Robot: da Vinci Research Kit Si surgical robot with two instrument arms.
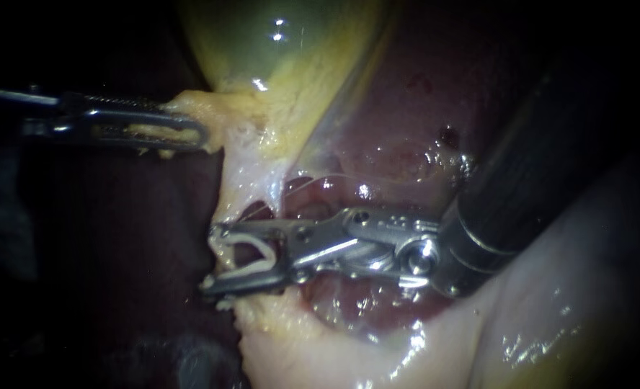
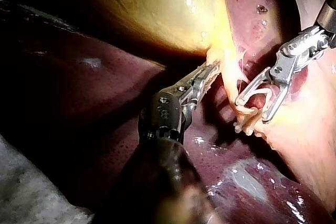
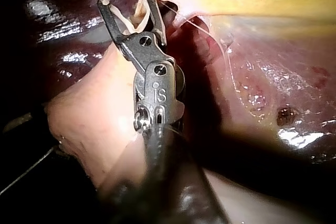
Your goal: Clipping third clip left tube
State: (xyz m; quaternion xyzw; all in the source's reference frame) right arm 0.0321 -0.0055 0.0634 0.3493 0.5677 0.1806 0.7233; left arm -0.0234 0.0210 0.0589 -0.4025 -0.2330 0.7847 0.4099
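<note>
Metal: left instrument (image 1: 194, 134), bare grey steel-like end effector, slotted, one edge finely toothed, dull sheen; right instrument (image 1: 212, 258), polished silver end effector with round pins, bright glints. Coated or plastic-looking: black round shaft (image 1: 536, 166) of the right instrument, smooth, semi-gloss, ending in a shiny metal collar; white V-shaped clip (image 1: 251, 253), smooth, matt. Tissue: yellow-green gallbladder (image 1: 277, 43), smooth, wet, glossy; dark red-brown liver (image 1: 406, 101), slick, glossy, faintly mottled; pale yellow fatty tissue (image 1: 284, 119), rough, ragged, stringy, moist; cream-coloured tissue fold (image 1: 550, 317), smooth, wet-shining. Cloth-like: whitish fibrous sheet (image 2: 23, 195) beside the liver, left wrist view, matt, coarse.
</note>
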